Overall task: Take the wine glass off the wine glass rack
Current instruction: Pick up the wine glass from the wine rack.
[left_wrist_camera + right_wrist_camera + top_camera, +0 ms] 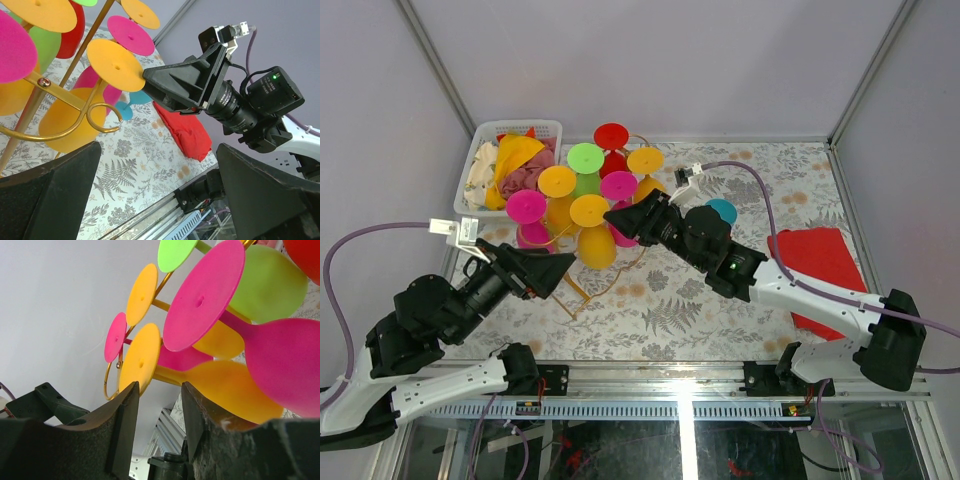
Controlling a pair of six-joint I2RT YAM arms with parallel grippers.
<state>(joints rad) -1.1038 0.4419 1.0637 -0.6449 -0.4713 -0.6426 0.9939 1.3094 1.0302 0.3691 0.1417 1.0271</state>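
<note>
Our right gripper (pixel 159 390) is hovering partly closed beside the yellow plastic wine glass (pixel 225 387) hanging upside down on the gold wire wine glass rack (pixel 60 93), left of centre; our left gripper (pixel 565 264) is gaping. We are seemingly approaching: next, closing on its base.

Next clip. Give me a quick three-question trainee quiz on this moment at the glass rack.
1. True or false: the left gripper has its jaws shut.
2. Which lies on the right side of the table? A. a red cloth B. a black tray C. a white plate
3. Fill in: the wine glasses hang on the wine glass rack with their bases pointing ___.
Key: 1 false, the jaws stand wide open and hold nothing; 2 A; 3 up.
</note>
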